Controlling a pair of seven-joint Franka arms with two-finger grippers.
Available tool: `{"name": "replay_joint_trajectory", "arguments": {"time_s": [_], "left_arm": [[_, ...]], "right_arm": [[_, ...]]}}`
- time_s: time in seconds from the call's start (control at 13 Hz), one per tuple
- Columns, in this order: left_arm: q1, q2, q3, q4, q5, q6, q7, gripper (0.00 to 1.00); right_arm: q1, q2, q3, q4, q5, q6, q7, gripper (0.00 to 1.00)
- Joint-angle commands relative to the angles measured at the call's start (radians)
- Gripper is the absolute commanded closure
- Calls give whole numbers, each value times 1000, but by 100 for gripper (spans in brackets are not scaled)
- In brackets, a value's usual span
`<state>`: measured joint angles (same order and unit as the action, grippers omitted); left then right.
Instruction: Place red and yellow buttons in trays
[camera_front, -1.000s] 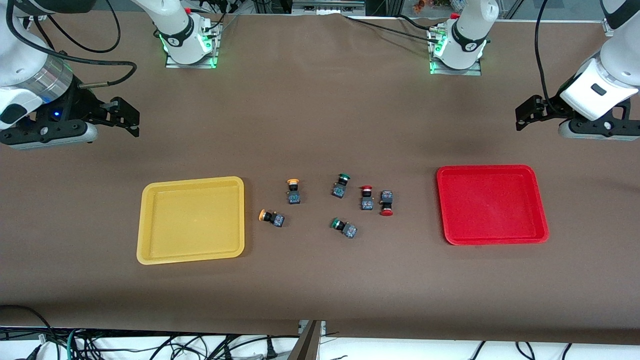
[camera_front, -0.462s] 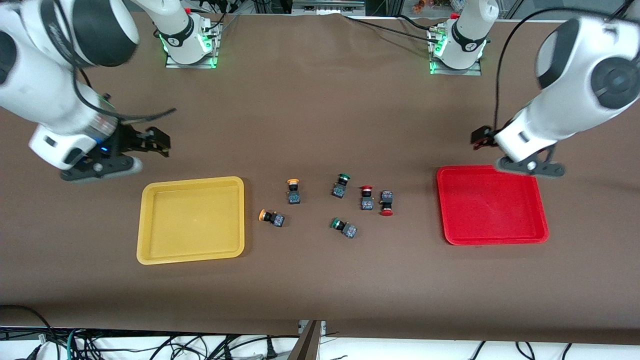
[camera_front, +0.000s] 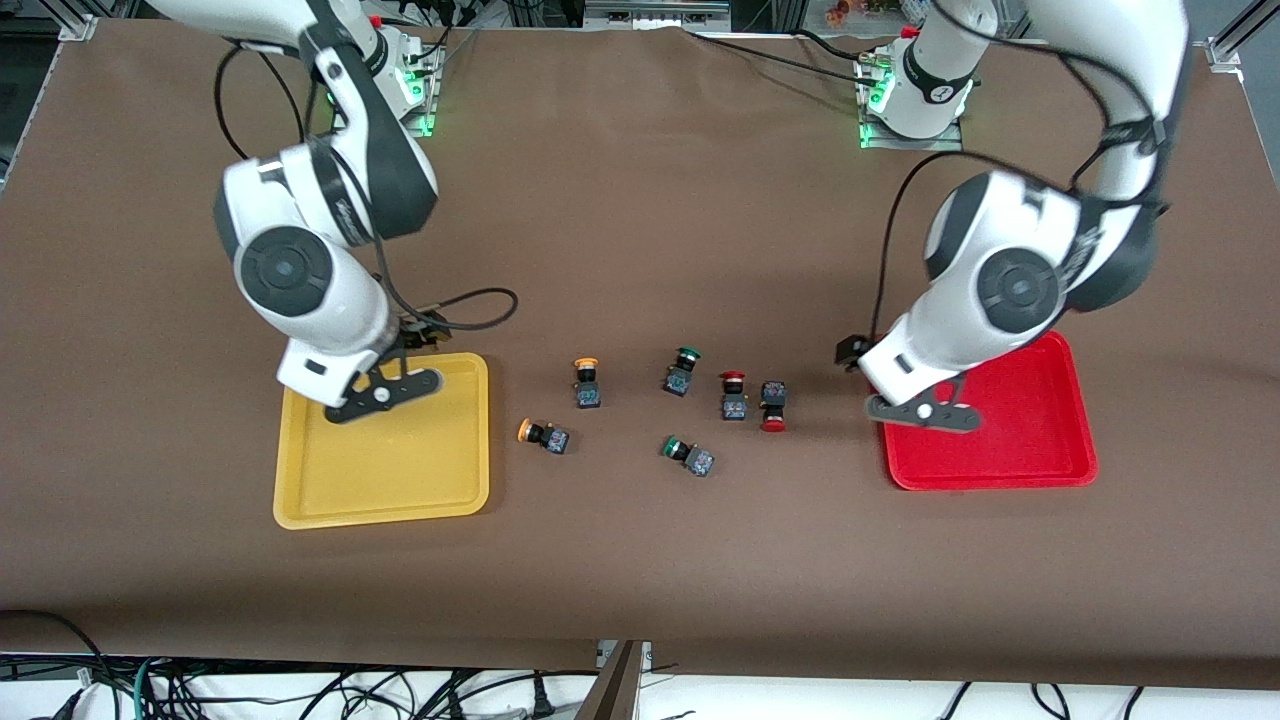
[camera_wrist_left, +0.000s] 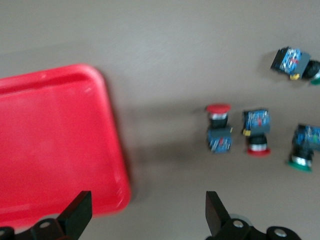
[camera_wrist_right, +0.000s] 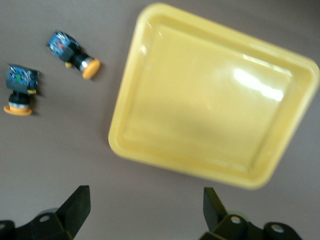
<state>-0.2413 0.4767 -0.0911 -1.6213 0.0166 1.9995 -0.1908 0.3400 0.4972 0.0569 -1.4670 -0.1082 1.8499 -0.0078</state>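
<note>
Over the yellow tray (camera_front: 300, 500), my right gripper (camera_wrist_right: 145, 212) hangs with fingers wide, empty. My left gripper (camera_wrist_left: 147, 215) hangs over the red tray (camera_front: 1060, 440), equally wide. Red buttons (camera_front: 752, 400) and yellow buttons (camera_front: 565, 410) lie mid-table between the trays, ready for sorting by colour.

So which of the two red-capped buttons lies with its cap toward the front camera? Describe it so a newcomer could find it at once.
Start at the red tray at the left arm's end of the table. Beside it, toward the table's middle, two red-capped buttons lie side by side. The one meant is the nearer to the tray; its cap points toward the front camera, while its neighbour's points toward the robots' bases.
</note>
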Motion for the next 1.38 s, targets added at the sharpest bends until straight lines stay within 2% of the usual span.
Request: {"name": "replay_joint_trajectory", "arguments": {"time_s": [0.0, 0.15, 0.38, 0.54, 0.69, 0.85, 1.0, 1.15, 1.23, 1.31], "left_arm": [[-41, 115, 7, 34, 14, 100, -15, 0], [-88, 178, 8, 23, 14, 166, -27, 0], [-110, 210, 8, -52, 16, 318, -61, 0], [-119, 224, 7, -75, 16, 380, -62, 0], [-122, 229, 8, -77, 16, 380, -61, 1], [-131, 230, 8, -77, 19, 369, -61, 66], [-142, 230, 7, -74, 19, 367, -52, 96], [-135, 215, 8, -69, 22, 352, -50, 100], [-127, 177, 11, -60, 22, 281, -47, 100], [-106, 122, 22, -49, 26, 187, -45, 100]], "right_arm": [[4, 117, 35, 33, 15, 180, -93, 0], [11, 194, 78, 33, 16, 323, -101, 0], [50, 279, 81, 34, 15, 495, -100, 0], [59, 317, 81, 34, 15, 564, -100, 1], [59, 340, 81, 34, 13, 587, -100, 2], [59, 372, 81, 49, 15, 626, -100, 5], [59, 391, 81, 57, 16, 634, -98, 11], [59, 399, 81, 56, 18, 637, -98, 14], [57, 399, 81, 56, 16, 637, -101, 22], [57, 399, 81, 56, 15, 635, -118, 38]]}}
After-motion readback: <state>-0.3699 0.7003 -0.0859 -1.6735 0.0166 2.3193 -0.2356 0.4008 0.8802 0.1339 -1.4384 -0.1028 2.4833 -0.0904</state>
